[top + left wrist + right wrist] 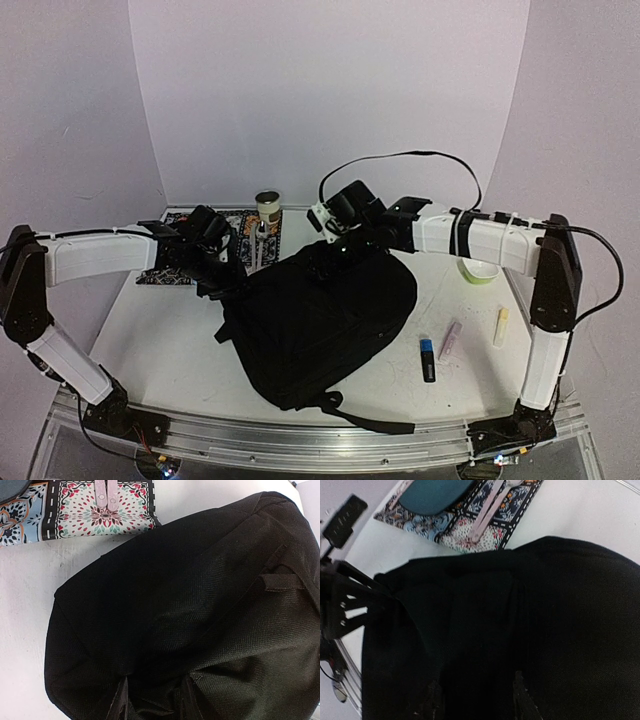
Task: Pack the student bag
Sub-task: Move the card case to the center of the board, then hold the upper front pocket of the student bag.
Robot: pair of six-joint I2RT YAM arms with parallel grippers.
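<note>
Pressing into the far end of the student bag (320,310), left hand (152,702) and right hand (476,702), grips unclear.

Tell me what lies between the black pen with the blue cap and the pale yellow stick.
A pale pink stick lies there, seen in the top external view.

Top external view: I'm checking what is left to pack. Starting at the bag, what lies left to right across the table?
Large black fabric backpack → short blue-and-black marker-like stick → pale pink tube → pale yellow stick
</note>
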